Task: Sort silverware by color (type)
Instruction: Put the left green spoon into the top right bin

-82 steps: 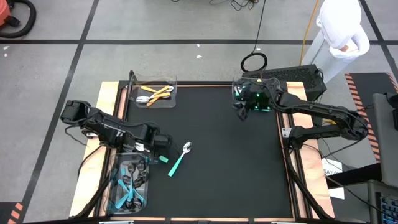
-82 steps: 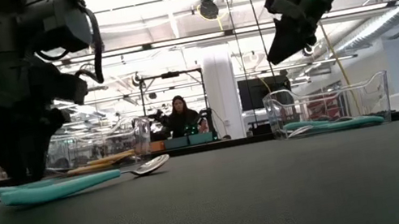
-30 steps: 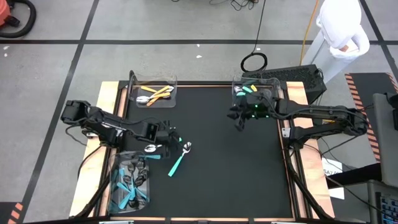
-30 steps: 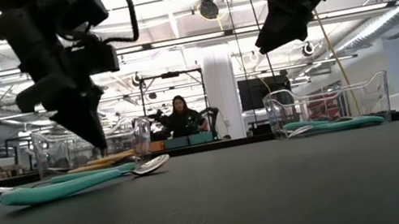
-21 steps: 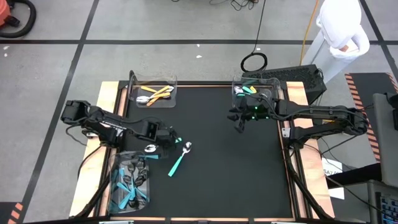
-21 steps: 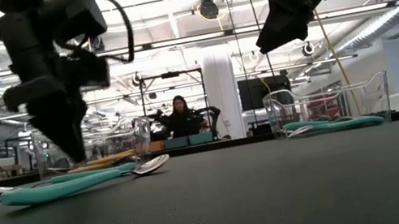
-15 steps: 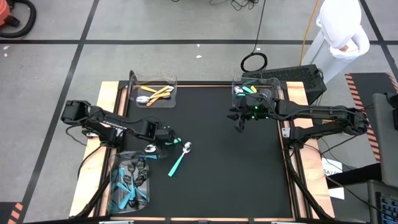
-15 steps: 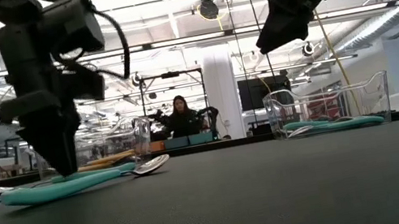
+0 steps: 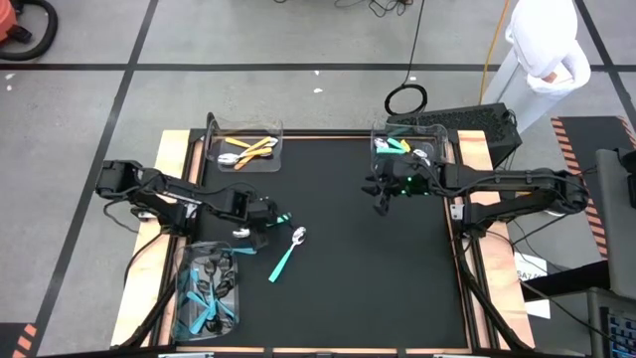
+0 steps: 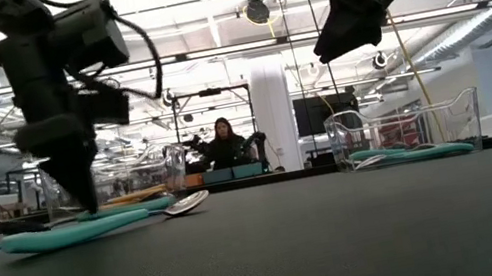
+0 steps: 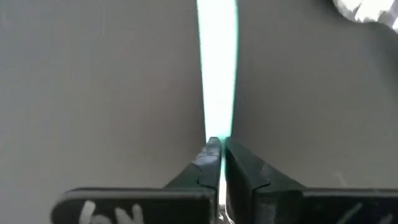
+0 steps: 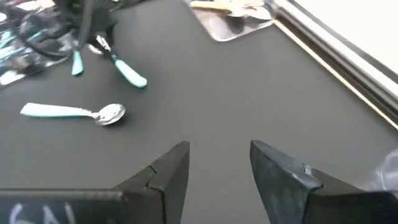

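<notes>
Two teal-handled, silver-headed spoons of the silverware lie on the black mat left of centre. My left gripper point(image 9: 260, 223) points steeply down, shut on the farther spoon point(image 9: 282, 217). The nearer spoon point(image 9: 286, 256) lies free and flat beside it, head point(image 9: 299, 236) toward the far edge. My right gripper point(image 9: 381, 195) hangs open above the mat, near the far right bin, with nothing between its fingers point(image 12: 168, 168). My left gripper pinches the farther spoon's teal handle point(image 11: 217, 127) between its two fingers, by the handle's two long edges, near the head end. The fingers come from above, pointing steeply down. The rest of the handle point(image 10: 131, 208) runs on away from them, low along the mat.
Three clear bins stand at the mat's edges: a far left one point(image 9: 248, 149) holds orange-handled pieces, a far right one point(image 9: 402, 145) teal-handled ones, and a near left one point(image 9: 206, 298) several teal-handled, dark-headed ones. A person point(image 9: 545, 50) stands beyond the far right corner.
My left gripper has come down and a little toward the table's left edge, turned from a slant to nearly upright, and shut on the farther spoon's handle. Both spoons stay low on the mat.
</notes>
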### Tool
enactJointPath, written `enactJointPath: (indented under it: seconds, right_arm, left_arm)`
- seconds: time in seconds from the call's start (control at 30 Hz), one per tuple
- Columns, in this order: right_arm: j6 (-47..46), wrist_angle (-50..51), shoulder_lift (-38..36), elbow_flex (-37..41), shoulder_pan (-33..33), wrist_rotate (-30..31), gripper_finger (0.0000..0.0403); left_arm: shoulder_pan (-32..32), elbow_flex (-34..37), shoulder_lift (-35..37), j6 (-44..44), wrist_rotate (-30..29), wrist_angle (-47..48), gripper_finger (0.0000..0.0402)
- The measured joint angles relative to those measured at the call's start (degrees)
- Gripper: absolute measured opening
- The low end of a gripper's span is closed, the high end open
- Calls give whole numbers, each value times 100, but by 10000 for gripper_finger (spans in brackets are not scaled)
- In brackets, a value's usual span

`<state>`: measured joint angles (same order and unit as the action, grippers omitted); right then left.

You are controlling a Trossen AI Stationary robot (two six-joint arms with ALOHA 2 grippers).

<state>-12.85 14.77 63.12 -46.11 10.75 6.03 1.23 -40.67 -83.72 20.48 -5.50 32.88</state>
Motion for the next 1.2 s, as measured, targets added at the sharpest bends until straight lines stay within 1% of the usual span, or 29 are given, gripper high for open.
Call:
enactJointPath:
  seconds: [0.13,0.27,0.37,0.47,0.67,0.7,0.77,0.83,0.9,0.97,1.1,1.13,1.2]
  right_arm:
    - [-394,-18,218,4,-167,288,164]
    - [-513,-15,471,2,-320,316,164]
    - [-528,-41,596,2,-408,326,164]
    - [-554,-85,640,4,-466,457,164]
    - [-462,-376,633,4,-488,447,164]
    - [-447,-397,631,4,-488,447,164]
    - [-419,-387,631,4,-488,449,164]
    - [-408,-385,631,4,-488,449,164]
    - [-406,-398,631,4,-488,452,164]
    - [-409,-406,631,4,-488,454,164]
    - [-579,-589,696,4,-532,452,164]
    - [-623,-694,748,4,-571,451,164]
    - [-711,-888,908,4,-691,449,164]
  left_arm:
    - [0,9,-21,5,-162,-358,21]
    - [-4,7,-29,-49,-179,-438,22]
    - [-4,-6,-29,11,-201,-391,34]
    - [-4,-6,-29,23,-199,-356,66]
    - [-36,-2,-29,19,-201,-316,164]
    - [-60,22,-35,19,-205,-341,175]
    - [-107,55,-164,0,-182,-379,184]
    - [-127,65,-325,-4,-98,-414,177]
    - [-124,46,-521,16,-87,-435,155]
    - [-117,29,-640,9,-59,-458,122]
    - [-109,2,-624,-7,-23,-485,41]
    - [-116,-36,-589,-27,-19,-470,33]
    - [-111,-129,-491,-63,-111,-433,33]
